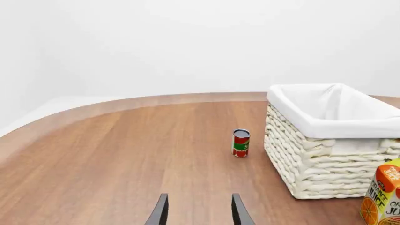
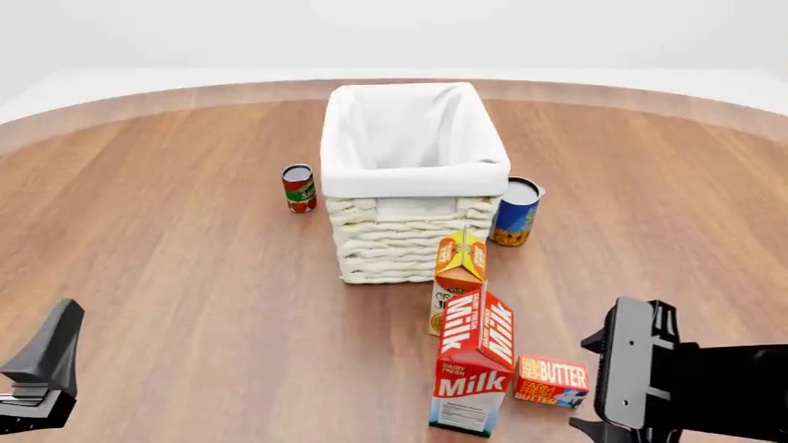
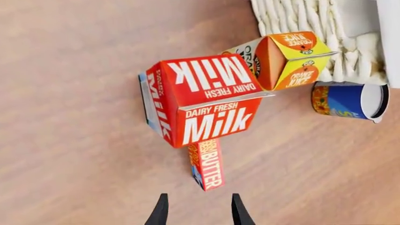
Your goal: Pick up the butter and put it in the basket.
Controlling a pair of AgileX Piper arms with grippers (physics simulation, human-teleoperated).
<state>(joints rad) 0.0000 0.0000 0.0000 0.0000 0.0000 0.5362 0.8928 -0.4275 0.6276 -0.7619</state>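
Butter (image 2: pixel 552 380) flat on table, at 3 o'clock of milk carton (image 2: pixel 474 363) (touching). Basket (image 2: pixel 414 175) at 12. Right gripper (image 3: pixel 197 212) open, empty; left gripper (image 1: pixel 197 212) likewise.

In the front view's lower right, the butter (image 2: pixel 552 380) lies just beside the milk carton (image 2: pixel 474 371), which blocks its left side; bare surface (image 2: pixel 185 277) lies on its right, toward the right gripper (image 2: pixel 626 369). The orange juice carton (image 2: pixel 459 277) stands between milk and basket (image 2: pixel 412 189). A blue can (image 2: pixel 516 211) crowds the basket's right corner, a red can (image 2: pixel 298 187) its left. The basket's top is open.
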